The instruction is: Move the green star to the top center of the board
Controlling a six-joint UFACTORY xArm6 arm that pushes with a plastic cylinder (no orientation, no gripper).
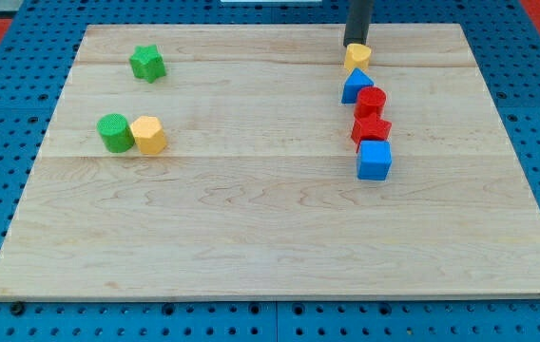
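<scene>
The green star lies near the board's top left. My tip is far to its right, near the top edge right of centre, touching or just above a yellow heart-shaped block. The rod rises out of the view's top.
Below the yellow heart a column runs down: blue triangle-like block, red cylinder, red star-like block, blue cube. At the left, a green cylinder touches a yellow hexagon. The wooden board sits on blue pegboard.
</scene>
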